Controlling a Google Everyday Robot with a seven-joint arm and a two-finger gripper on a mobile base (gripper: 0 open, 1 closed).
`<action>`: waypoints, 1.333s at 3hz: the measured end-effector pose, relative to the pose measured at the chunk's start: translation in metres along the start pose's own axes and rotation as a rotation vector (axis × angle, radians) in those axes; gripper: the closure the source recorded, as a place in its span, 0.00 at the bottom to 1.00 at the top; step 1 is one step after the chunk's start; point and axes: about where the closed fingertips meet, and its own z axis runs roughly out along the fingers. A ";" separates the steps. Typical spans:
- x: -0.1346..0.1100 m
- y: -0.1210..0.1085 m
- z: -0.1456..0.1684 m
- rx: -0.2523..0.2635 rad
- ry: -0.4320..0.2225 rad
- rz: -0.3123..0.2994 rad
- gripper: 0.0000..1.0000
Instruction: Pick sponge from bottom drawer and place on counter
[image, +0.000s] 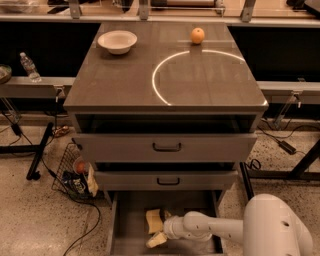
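Observation:
The sponge (153, 220), a pale yellow block, lies on the floor of the open bottom drawer (131, 235), left of middle. My gripper (161, 229) reaches into that drawer from the right on a white arm. It sits at the sponge's right side. One yellowish finger (156, 240) lies just in front of the sponge, and the other shows only as a small tip behind the sponge's right edge. The jaws look open around the sponge's right end. The counter (120, 80) with its white arc is above the three drawers.
A white bowl (117, 41) and an orange (198, 35) stand at the back of the counter. The two upper drawers are slightly open. A wire basket (75, 172) with clutter and cables lies on the floor to the left. A water bottle (29, 66) stands on the left shelf.

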 end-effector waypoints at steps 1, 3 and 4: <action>0.005 -0.012 0.018 0.034 -0.018 0.018 0.00; 0.007 -0.022 0.040 0.061 -0.041 0.037 0.45; -0.002 -0.022 0.033 0.080 -0.044 0.015 0.68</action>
